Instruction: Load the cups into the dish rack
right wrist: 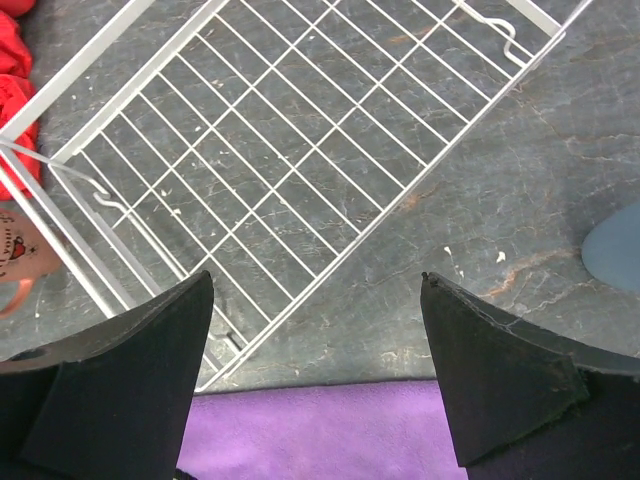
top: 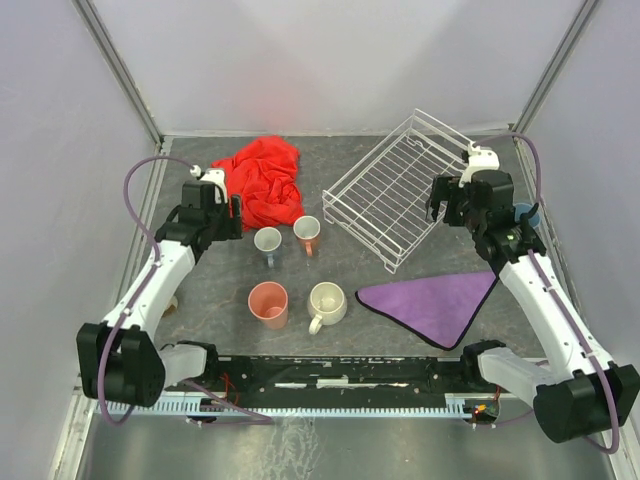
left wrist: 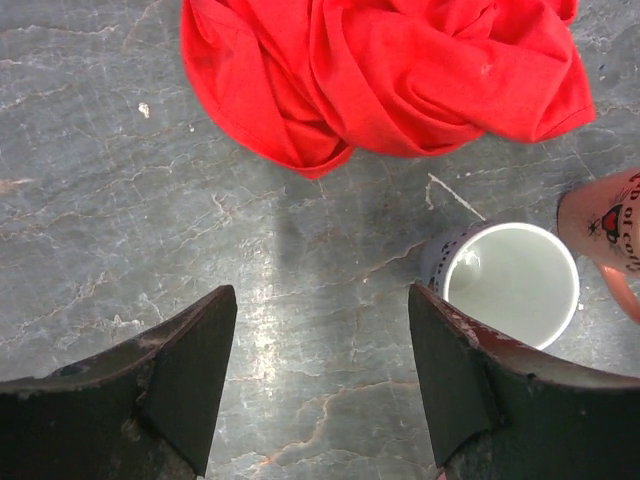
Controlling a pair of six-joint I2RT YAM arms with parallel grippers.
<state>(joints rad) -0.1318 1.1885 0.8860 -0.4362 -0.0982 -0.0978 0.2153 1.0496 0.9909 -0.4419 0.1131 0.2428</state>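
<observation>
The white wire dish rack (top: 400, 190) stands at the back right, tilted diagonally, with nothing in it. A small grey-blue mug (top: 268, 241) and an orange-and-white mug (top: 307, 233) stand left of it. A salmon-pink tumbler (top: 268, 303) and a cream handled mug (top: 327, 303) stand nearer. A light-blue cup (top: 526, 214) peeks out behind the right arm. My left gripper (top: 232, 210) is open and empty; in the left wrist view (left wrist: 322, 292) the grey-blue mug (left wrist: 510, 282) lies just beyond its right finger. My right gripper (top: 440, 205) is open and empty, above the rack's near edge (right wrist: 300, 150).
A crumpled red cloth (top: 262, 180) lies at the back left, next to the left gripper. A purple cloth (top: 435, 300) lies at the front right, under the right gripper (right wrist: 316, 278). A small brownish object (top: 170, 303) sits under the left arm. Walls enclose the table.
</observation>
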